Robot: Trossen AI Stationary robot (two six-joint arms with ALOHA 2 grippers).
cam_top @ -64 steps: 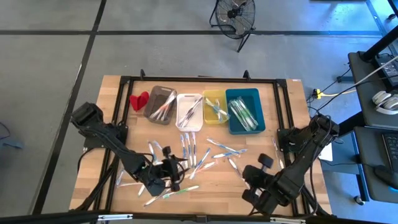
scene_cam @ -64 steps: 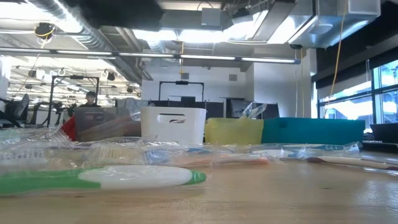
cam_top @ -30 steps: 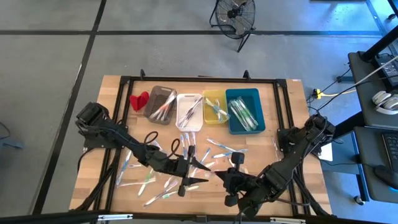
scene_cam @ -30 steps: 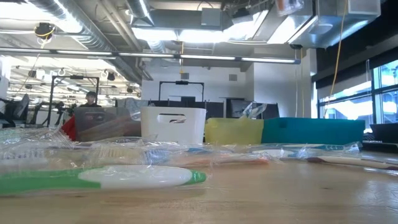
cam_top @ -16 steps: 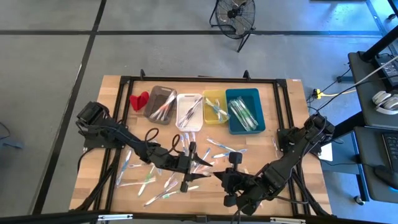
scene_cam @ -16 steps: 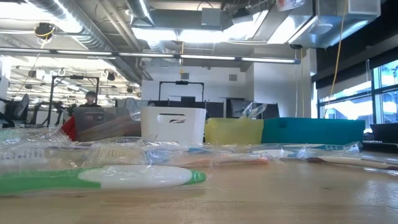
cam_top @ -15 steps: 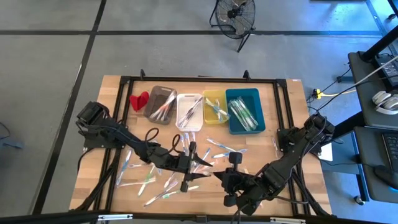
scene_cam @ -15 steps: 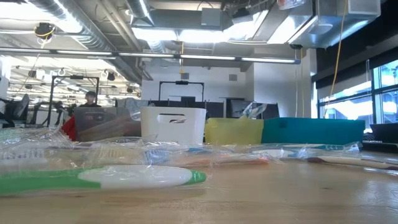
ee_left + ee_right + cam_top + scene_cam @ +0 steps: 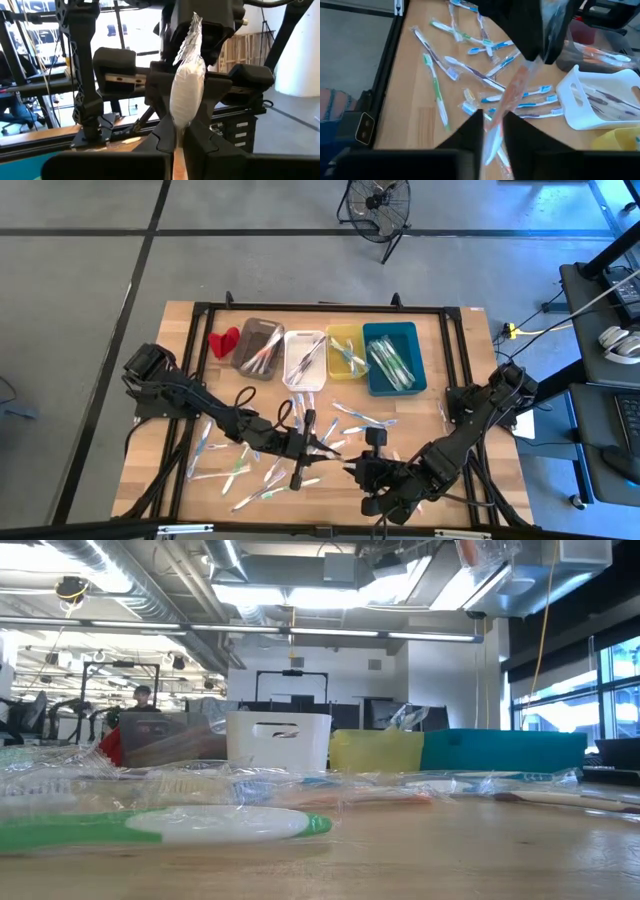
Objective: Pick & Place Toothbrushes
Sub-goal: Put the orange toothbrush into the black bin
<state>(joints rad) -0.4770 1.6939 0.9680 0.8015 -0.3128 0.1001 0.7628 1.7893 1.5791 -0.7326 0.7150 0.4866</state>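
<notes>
Nearest the bench's front edge lies a green-and-white toothbrush, flat in its clear wrapper and untouched. Just beyond it, above the loose toothbrushes scattered over the middle of the bench, the two arms meet, and here is the change. The left gripper, spread wide a moment ago, has snapped together and now pinches one end of a wrapped toothbrush, which lies roughly level in the air with its crinkled wrapper tip sticking out past the fingers. The right gripper sits at the other end of the same toothbrush, facing the left one closely. Whether it grips or has begun to let go cannot be told from here (the wrapper hides the contact).

It looks like a mid-air handover: the left arm takes charge, and the right should be free to back away once the hold is sure.

Farther back the bins wait in a row, grey bin, white bin, yellow bin and teal bin, each already holding a few toothbrushes. A small red object sits beside the grey one. Many sticks remain on the bench, so the sorting seems far from done.
</notes>
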